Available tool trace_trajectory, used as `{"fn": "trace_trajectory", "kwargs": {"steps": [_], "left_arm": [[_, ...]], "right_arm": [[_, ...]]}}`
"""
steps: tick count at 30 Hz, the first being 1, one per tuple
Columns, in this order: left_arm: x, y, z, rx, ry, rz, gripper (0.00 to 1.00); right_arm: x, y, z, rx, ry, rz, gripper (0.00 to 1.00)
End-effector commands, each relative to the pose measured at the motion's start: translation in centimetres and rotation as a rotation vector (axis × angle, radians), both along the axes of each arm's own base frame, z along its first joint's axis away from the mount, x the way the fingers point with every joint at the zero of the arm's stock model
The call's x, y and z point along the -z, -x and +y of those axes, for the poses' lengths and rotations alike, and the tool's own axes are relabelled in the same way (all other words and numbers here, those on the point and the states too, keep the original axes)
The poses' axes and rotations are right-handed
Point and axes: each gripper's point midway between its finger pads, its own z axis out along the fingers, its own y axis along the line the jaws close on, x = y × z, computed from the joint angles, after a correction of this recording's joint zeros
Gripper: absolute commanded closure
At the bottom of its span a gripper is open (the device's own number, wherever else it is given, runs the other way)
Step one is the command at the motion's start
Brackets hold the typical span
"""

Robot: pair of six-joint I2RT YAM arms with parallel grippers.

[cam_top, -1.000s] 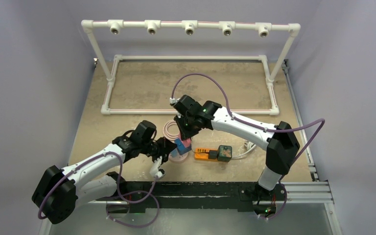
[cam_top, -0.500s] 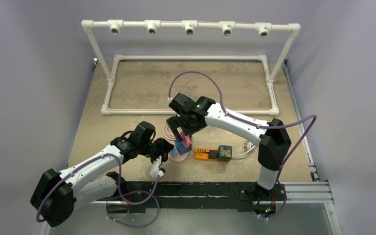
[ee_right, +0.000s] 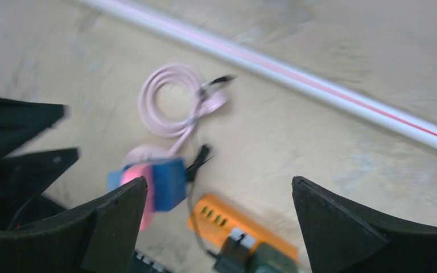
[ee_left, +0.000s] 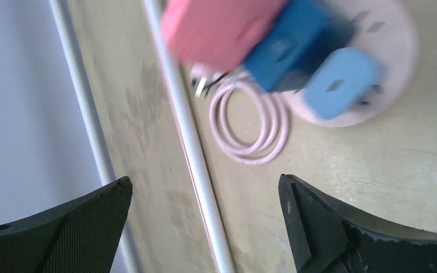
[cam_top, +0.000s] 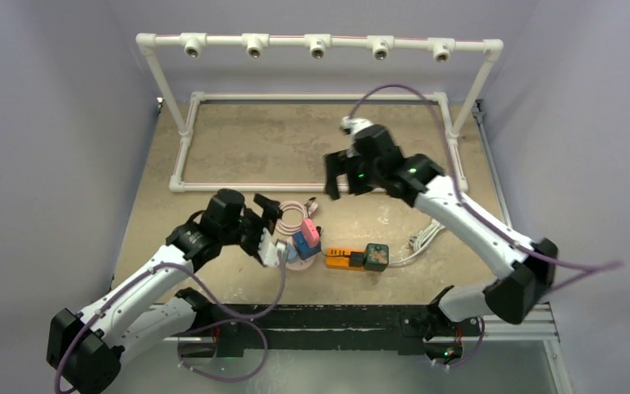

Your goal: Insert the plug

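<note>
Grippers are both spread wide, neither holding anything. The left gripper [cam_top: 272,230] sits just beside the pink and blue plastic plug assembly [cam_top: 307,239], on its left and not touching. The right gripper [cam_top: 340,182] hangs raised and well apart from it, over the near bar of the white plastic pipe frame [cam_top: 246,186].

Both wrist views are motion-blurred, so the plug's prongs and any socket cannot be made out. The left wrist view cuts the pink block off at its top edge.

The assembly stands at a round pale pink disc [ee_left: 387,51]. A coiled pink cable [cam_top: 289,216] lies behind it, and a flat orange power strip [cam_top: 343,259] carrying a dark green adapter [cam_top: 376,256] lies just to its right. Bare beige tabletop [cam_top: 238,148] lies open inside the frame.

Compared with one second earlier, when both grippers crowded the assembly, the left has backed off slightly. The right has swung up and away toward the rear.
</note>
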Motion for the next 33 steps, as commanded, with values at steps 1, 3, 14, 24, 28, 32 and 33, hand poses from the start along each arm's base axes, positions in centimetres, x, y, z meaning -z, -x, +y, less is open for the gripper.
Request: {"fn": "trace_trajectory", "kwargs": {"steps": [1, 3, 14, 24, 28, 32, 33], "left_arm": [[-4.0, -6.3, 2.6, -0.491, 0.309, 0.175, 0.01], [-4.2, -9.3, 4.7, -0.694, 0.421, 0.246, 0.01], [-0.4, -17.8, 14.0, -1.368, 0.805, 0.521, 0.01], [4.0, -19.5, 17.2, -1.406, 1.049, 0.494, 0.01], [5.0, -19.1, 17.0, -1.357, 1.113, 0.442, 0.01], [5.9, -18.3, 16.5, -1.305, 1.146, 0.429, 0.01], [5.8, -18.3, 16.5, -1.293, 1.159, 0.413, 0.01]], "right_arm": [[-2.7, -5.9, -6.5, 0.197, -0.17, -0.195, 0.01], [-1.7, -7.9, -10.2, 0.339, -0.159, -0.239, 0.01], [5.4, -10.3, -24.2, 0.797, -0.027, -0.584, 0.01], [7.4, -10.3, -29.5, 0.965, -0.04, -0.746, 0.01], [8.1, -11.8, -29.6, 0.907, -0.03, -0.76, 0.01], [8.8, -12.5, -30.2, 0.905, -0.05, -0.765, 0.01], [8.9, -12.6, -30.5, 0.913, -0.05, -0.767, 0.01]]}}
